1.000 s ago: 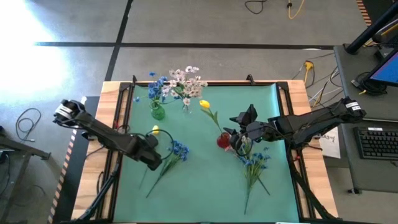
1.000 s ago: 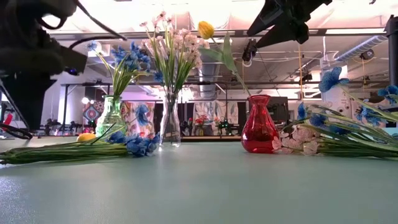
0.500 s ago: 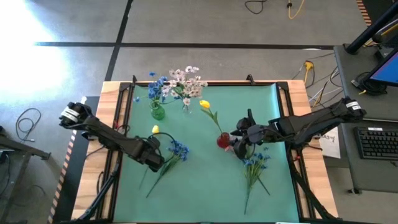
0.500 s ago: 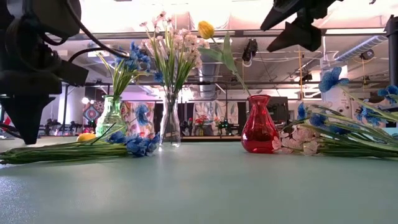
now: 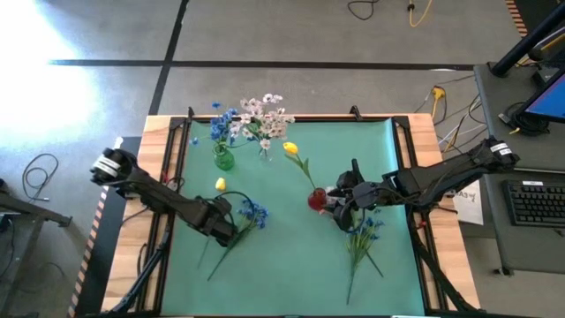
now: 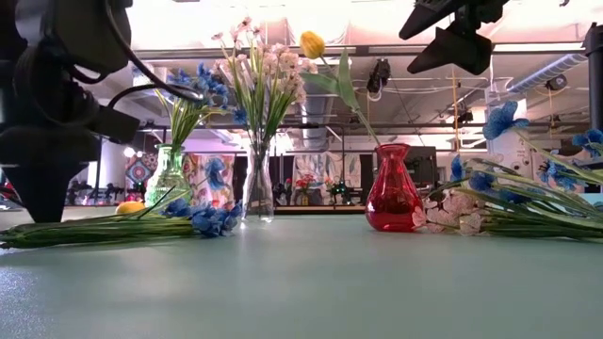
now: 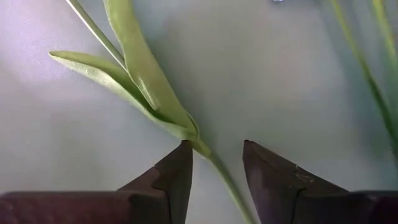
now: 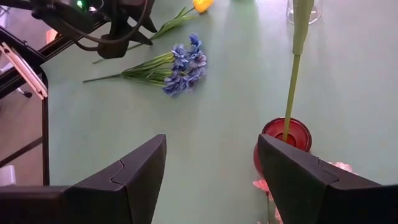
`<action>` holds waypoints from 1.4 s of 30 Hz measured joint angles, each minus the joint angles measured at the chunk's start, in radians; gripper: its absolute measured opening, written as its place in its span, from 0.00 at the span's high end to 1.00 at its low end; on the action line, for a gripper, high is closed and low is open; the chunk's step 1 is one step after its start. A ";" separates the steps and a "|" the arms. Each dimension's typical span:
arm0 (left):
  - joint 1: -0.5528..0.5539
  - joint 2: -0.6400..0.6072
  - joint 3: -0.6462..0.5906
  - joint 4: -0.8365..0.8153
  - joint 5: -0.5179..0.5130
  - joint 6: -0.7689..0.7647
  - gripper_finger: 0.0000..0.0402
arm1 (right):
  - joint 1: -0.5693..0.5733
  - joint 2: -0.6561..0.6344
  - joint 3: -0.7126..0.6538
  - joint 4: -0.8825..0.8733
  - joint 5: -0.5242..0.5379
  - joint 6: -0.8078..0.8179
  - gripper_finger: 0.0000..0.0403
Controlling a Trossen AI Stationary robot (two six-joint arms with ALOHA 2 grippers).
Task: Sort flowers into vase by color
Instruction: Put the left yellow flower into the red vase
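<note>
Left gripper (image 7: 216,163) fingers narrowly astride a green flower stalk (image 7: 219,171); right gripper (image 5: 346,210) spread wide at the red vase's (image 5: 316,200) 3 o'clock.

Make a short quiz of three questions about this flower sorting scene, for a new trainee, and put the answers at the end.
1. True or false: the red vase holds a yellow flower.
2. What lies between the fingers of the left hand?
A) a blue blossom
B) a thin green stalk with leaves
C) nothing
3. Fill in: the right hand hangs open just beside the ___ vase.

Key
1. True; the stem stands in the red vase.
2. B; the fingers stand on both sides of the stalk, not yet pressed on it.
3. red
</note>
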 joint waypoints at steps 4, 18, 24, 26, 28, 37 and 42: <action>0.000 0.030 0.003 0.002 -0.001 -0.005 0.70 | 0.000 0.000 0.000 0.004 0.000 0.000 0.39; 0.000 0.063 0.002 -0.005 -0.009 0.003 0.91 | 0.002 0.000 0.000 0.007 0.000 -0.003 0.39; 0.000 0.055 0.001 -0.014 -0.008 0.004 0.98 | 0.025 0.000 0.000 0.007 0.000 -0.003 0.39; 0.000 0.054 0.008 -0.029 -0.005 0.004 0.99 | 0.038 0.000 0.000 0.007 0.000 -0.003 0.39; 0.002 0.051 0.021 -0.047 0.007 0.006 1.00 | 0.051 0.000 0.000 0.007 0.000 -0.003 0.39; -0.013 -0.006 0.131 -0.101 0.006 0.089 1.00 | 0.117 0.000 0.000 0.007 0.017 -0.021 0.39; -0.046 -0.031 0.242 -0.227 -0.024 0.127 1.00 | 0.161 0.000 0.000 0.007 0.067 -0.035 0.39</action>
